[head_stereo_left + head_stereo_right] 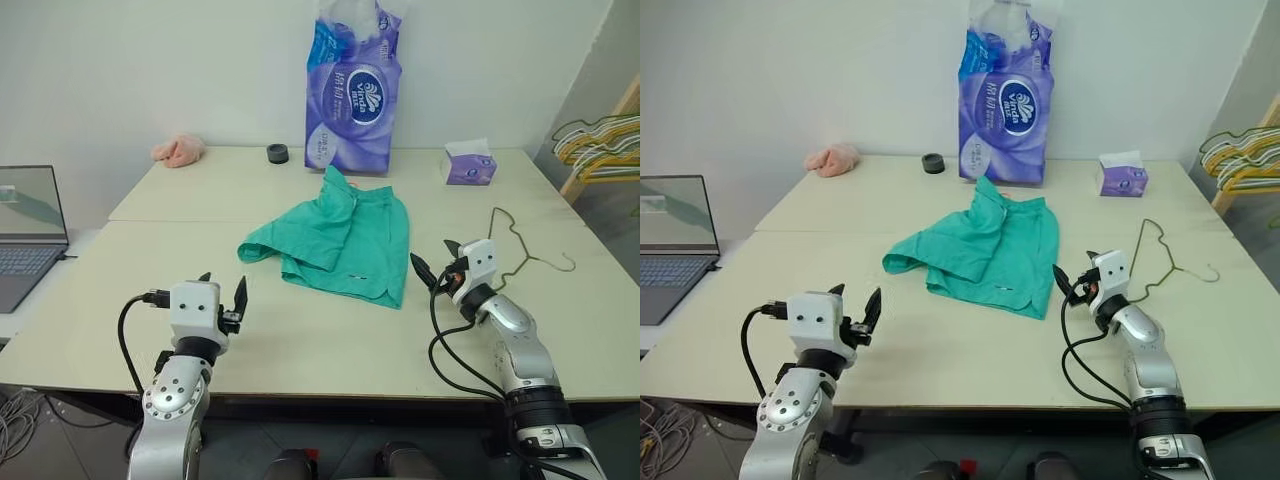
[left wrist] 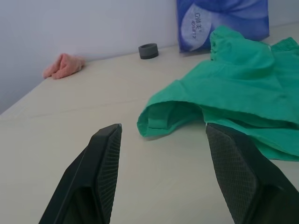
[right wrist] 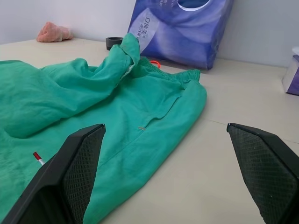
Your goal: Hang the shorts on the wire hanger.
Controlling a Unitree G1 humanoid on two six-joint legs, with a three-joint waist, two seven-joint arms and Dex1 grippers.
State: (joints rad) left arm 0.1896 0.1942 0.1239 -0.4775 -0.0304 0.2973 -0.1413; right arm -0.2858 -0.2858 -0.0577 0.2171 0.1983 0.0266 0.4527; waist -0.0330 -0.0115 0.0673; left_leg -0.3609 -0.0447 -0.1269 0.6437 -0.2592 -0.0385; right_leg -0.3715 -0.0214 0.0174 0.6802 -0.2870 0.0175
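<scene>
The shorts [image 1: 340,240] are seen in plain teal-green, with a small orange loop at the waistband. The hanger [image 1: 520,248] is bare olive-grey wire. The table [image 1: 300,340] is cream. A purple and blue pack [image 1: 352,90] with white print is shown, beside a purple tissue box [image 1: 468,165]. A pink cloth [image 1: 178,150] and a dark grey ring [image 1: 277,153] are seen. Yellow, green and white hangers [image 1: 600,140] are bunched.

You've got one shorts [image 1: 340,238], one wire hanger [image 1: 520,245], one tissue box [image 1: 468,163], one laptop [image 1: 30,230], two grippers: left [image 1: 222,290], right [image 1: 437,262]
</scene>
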